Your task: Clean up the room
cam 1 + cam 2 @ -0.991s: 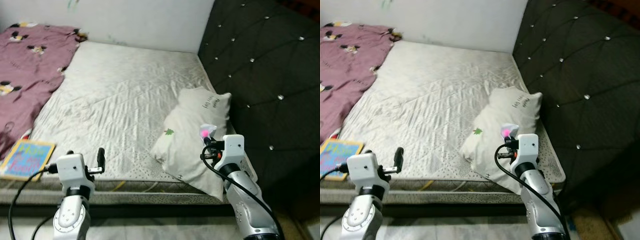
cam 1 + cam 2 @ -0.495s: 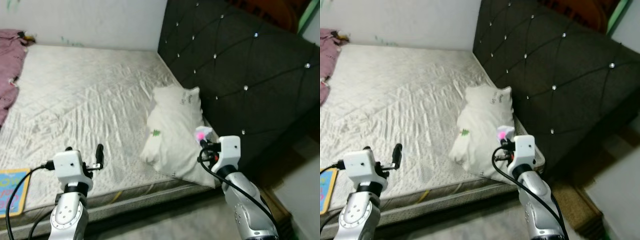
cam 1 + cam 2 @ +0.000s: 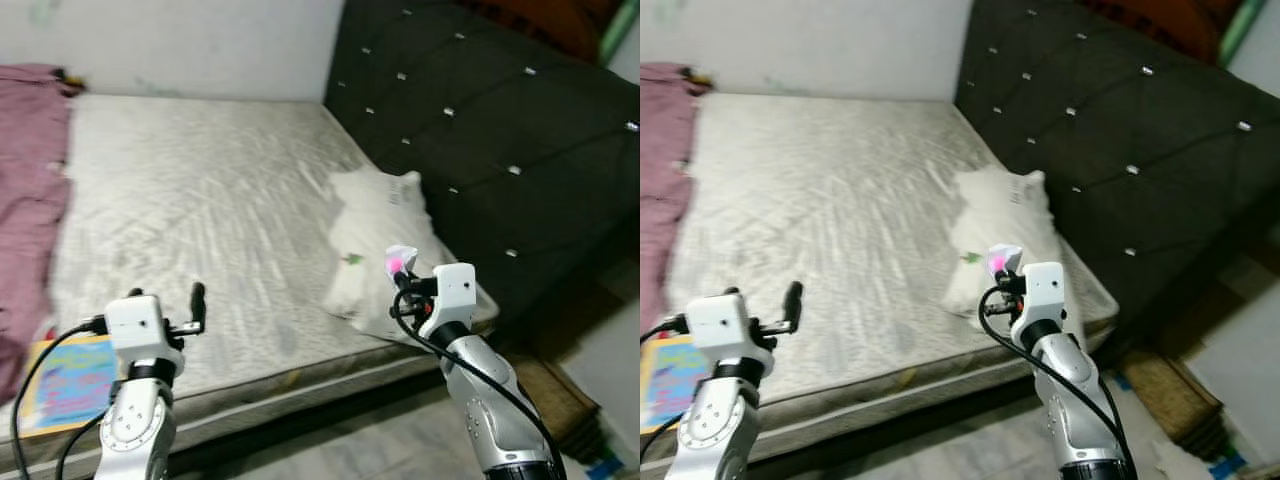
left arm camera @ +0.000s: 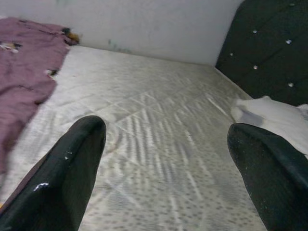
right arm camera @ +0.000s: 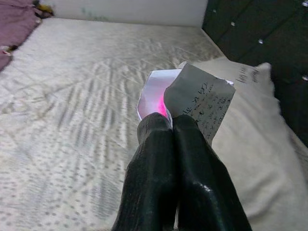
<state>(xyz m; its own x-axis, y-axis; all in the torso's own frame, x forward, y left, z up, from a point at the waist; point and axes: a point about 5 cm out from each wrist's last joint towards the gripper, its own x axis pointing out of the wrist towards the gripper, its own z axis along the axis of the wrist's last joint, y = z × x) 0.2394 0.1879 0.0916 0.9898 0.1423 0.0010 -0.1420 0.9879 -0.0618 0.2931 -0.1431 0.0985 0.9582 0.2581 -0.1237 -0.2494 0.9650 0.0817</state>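
Left eye view: the right gripper (image 3: 398,272), lower right of frame, is clamped on a folded paper scrap (image 3: 399,258) in front of the white pillow (image 3: 380,225). The left gripper (image 3: 197,305), lower left, stands above the mattress (image 3: 200,210).

Left wrist view: fingers (image 4: 72,163) spread wide, nothing between them.

Right wrist view: fingertips (image 5: 166,130) pressed together on the paper scrap (image 5: 197,103), frame centre.

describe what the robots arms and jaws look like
Both arms are silver metal tubes with a boxy white wrist block and looped black cables. The left gripper and right gripper each end in two long, glossy black fingers with rounded tips.
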